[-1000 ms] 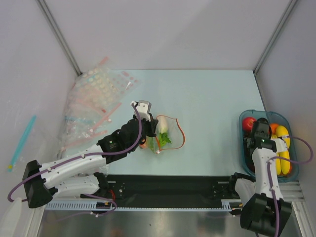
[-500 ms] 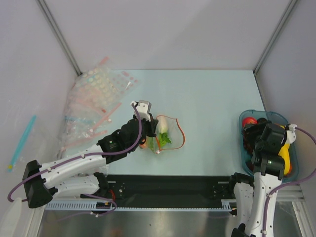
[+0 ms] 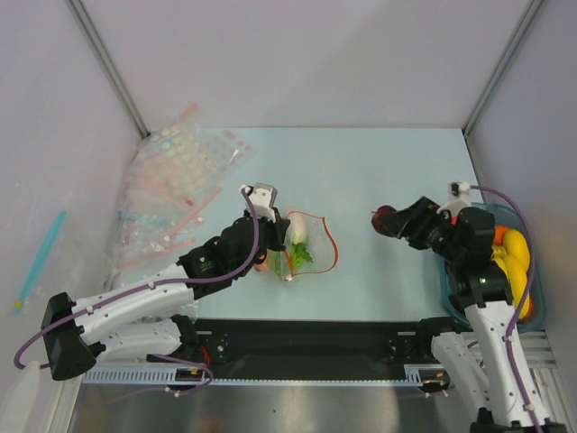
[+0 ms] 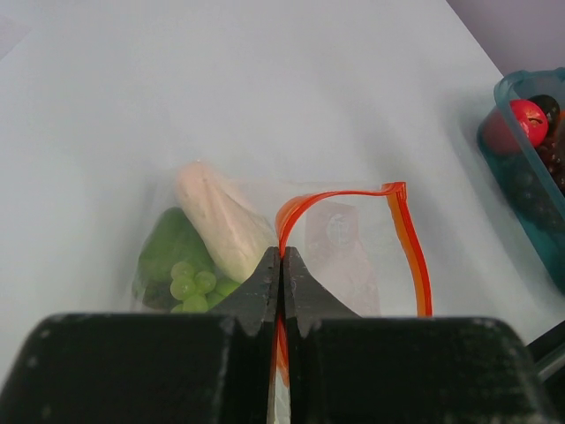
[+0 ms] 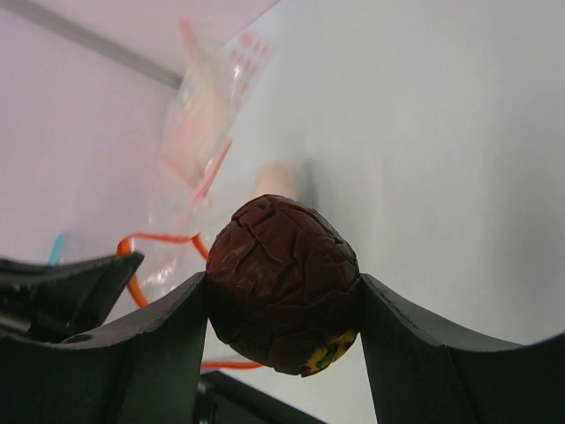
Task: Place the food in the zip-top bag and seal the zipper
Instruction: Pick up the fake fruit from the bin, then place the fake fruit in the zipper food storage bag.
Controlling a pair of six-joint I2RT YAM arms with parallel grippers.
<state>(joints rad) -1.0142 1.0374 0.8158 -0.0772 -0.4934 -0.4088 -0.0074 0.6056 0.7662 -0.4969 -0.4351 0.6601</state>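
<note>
The clear zip-top bag (image 3: 306, 244) lies mid-table with its red-orange zipper (image 4: 402, 238) bowed open. Inside are a white radish (image 4: 225, 221) and green pieces (image 4: 172, 256). My left gripper (image 4: 282, 254) is shut on the near edge of the zipper strip and holds the mouth up; in the top view it (image 3: 275, 230) sits at the bag's left side. An orange piece (image 3: 261, 265) shows under the left arm. My right gripper (image 3: 389, 221) is shut on a dark red wrinkled piece (image 5: 282, 283) and holds it above the table, to the right of the bag.
A teal bin (image 3: 448, 271) at the right edge holds yellow bananas (image 3: 516, 262), a red fruit (image 4: 528, 115) and dark pieces. A heap of dotted clear bags with pink strips (image 3: 171, 180) lies at the back left. A teal pen (image 3: 41, 257) lies outside the left wall.
My right arm lifted out of the bin with the dark red piece and swung left over the table toward the bag. The left arm and bag have not moved.
</note>
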